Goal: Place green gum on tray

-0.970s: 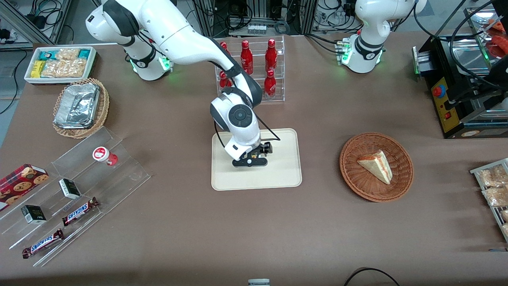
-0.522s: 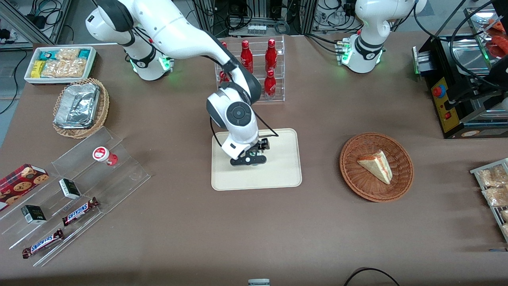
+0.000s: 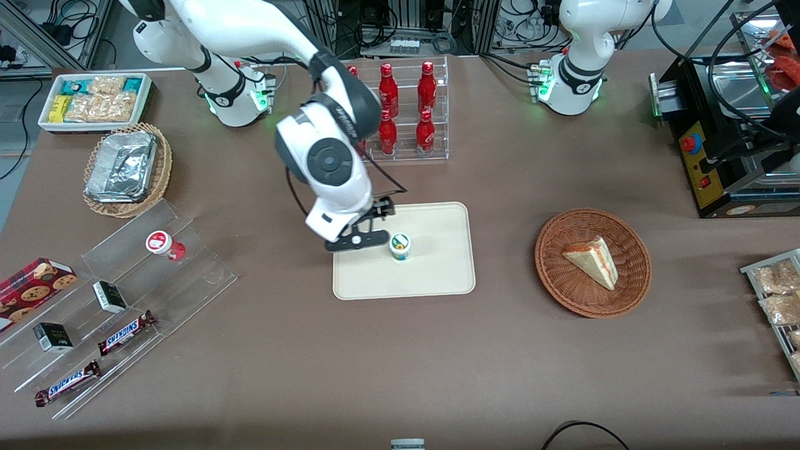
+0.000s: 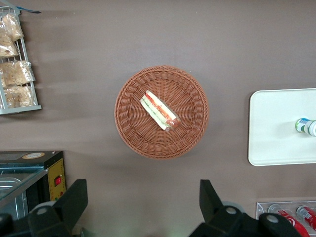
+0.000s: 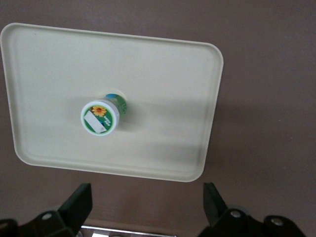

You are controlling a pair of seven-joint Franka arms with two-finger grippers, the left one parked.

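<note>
- Right arm's gripper (image 3: 357,240): raised above the tray's edge nearest the working arm, fingers (image 5: 79,203) spread wide apart and holding nothing.
- Green gum (image 3: 400,246): standing upright on the tray, near its middle, just beside the gripper and free of it; white lid with a green ring and an orange flower mark (image 5: 100,117). The print on the lid is too small to read.
- Tray (image 3: 444,275): cream, rectangular, rounded corners, lying flat on the brown table (image 3: 400,356); apart from the gum it carries nothing.
- Clear rack of red bottles (image 3: 406,112): farther from the front camera than the tray, partly hidden by the right arm's wrist.
- Round wicker basket (image 3: 592,262) holding a wedge sandwich (image 3: 592,261): beside the tray, toward the parked arm's end of the table.
- Black machine with a red button (image 3: 719,156) and a wire rack of snack bags (image 3: 775,300): at the parked arm's end.
- Clear stepped display (image 3: 125,294), toward the working arm's end: carries a red-lidded bottle (image 3: 165,245), two small dark boxes and two bars marked "SNICKERS" (image 3: 125,332); a cookie box (image 3: 31,284) lies at its edge.
- Wicker basket of foil trays (image 3: 125,169) and a white tub of snack packets (image 3: 94,100): farther from the front camera than the display.
- Cables and metal framing show past the table's edge.
</note>
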